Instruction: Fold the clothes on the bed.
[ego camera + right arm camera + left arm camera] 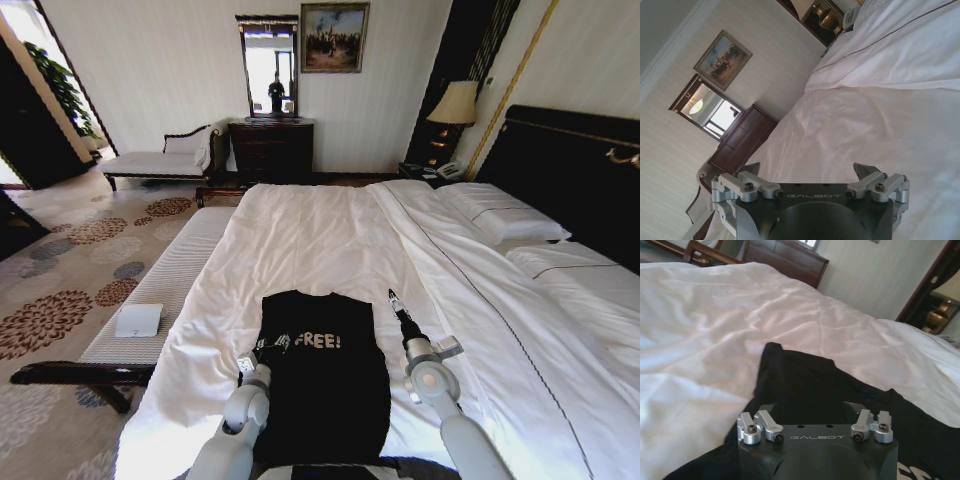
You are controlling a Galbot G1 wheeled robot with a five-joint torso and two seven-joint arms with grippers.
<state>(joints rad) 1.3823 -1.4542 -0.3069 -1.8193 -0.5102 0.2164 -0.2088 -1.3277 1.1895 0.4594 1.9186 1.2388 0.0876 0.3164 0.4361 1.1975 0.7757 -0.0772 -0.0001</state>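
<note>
Lower centre of the head view: we see the black T-shirt (320, 385) lying on the white duvet of the bed (330, 240), flat in a broad, vest-like shape with the white "FREE!" lettering facing up. Our left claw (268, 347) rests on the shirt's left edge, just beside the lettering; in the left wrist view its body (817, 442) sits directly over black fabric (805, 385), and the fingers are parted. Our right claw (392, 297) hovers just right of the shirt's upper right corner, above bare duvet; the right wrist view shows its fingers (865, 172) spread apart and holding nothing. White pillows (505, 220) lie at right.
</note>
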